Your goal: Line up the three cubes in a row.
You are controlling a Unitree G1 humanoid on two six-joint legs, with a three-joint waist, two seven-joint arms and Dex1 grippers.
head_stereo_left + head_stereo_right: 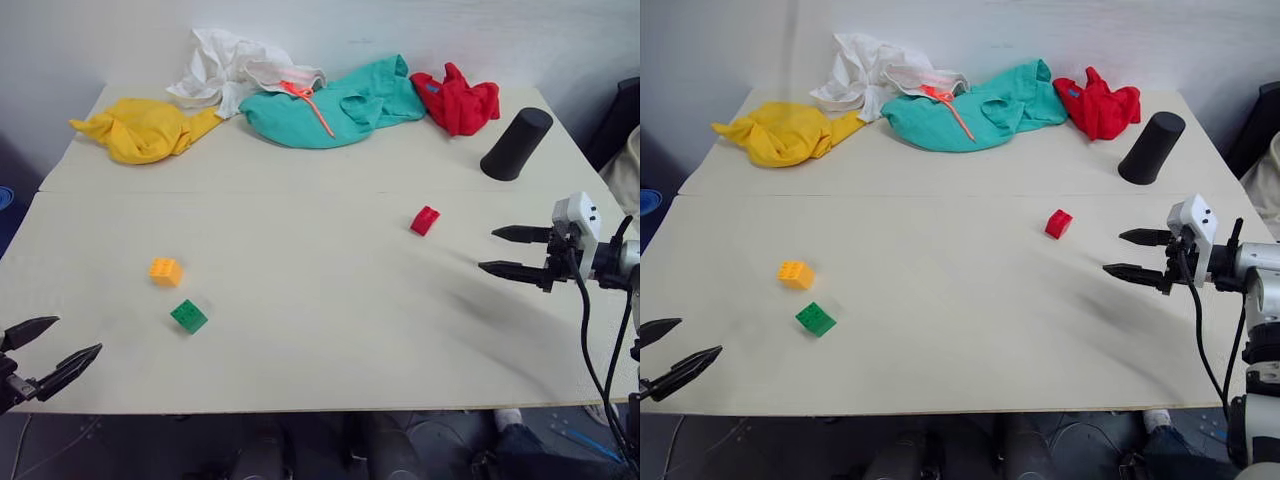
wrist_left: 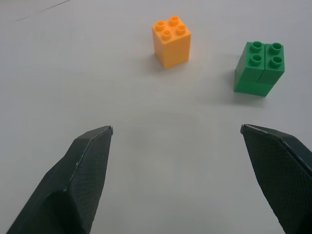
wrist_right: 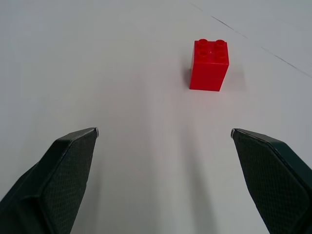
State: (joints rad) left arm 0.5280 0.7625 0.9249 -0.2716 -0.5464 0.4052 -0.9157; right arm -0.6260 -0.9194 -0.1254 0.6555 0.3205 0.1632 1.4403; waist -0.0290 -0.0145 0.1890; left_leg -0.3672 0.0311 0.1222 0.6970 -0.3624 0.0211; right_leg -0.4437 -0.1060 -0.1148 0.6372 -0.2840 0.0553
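Where the head views give me the whole desk (image 1: 330, 370), the wrist views give detail. From the head I see the left claw (image 1: 48, 348) low at the desk's near left corner, fingers apart and empty, and the right claw (image 1: 508, 251) over the right side, fingers apart and empty, pointing toward the middle

The red cube (image 1: 425, 220) sits right of centre, clear of the right claw. The orange-yellow cube (image 1: 165, 271) and green cube (image 1: 188, 316) lie on the left half, near each other but not touching, green nearer to me. Red is well apart from those two, so no row yet

Left wrist view: I can count four studs on top of the orange-yellow cube (image 2: 171, 41) and the green cube (image 2: 259, 68), both upright on the desk, ahead of the spread fingertips (image 2: 92, 151). Green looks like two pieces side by side; a seam runs down its top. Right wrist view: red cube (image 3: 210, 65) upright, four studs, ahead of that claw and nearer one finger

Head views alone show the far edge: yellow cloth (image 1: 145, 128), white cloth (image 1: 235, 65), teal cloth (image 1: 340, 105), red cloth (image 1: 458, 100), and a black cylinder (image 1: 516, 143) standing at the right

Desk top is pale cream, with a seam across it. Pale wall behind
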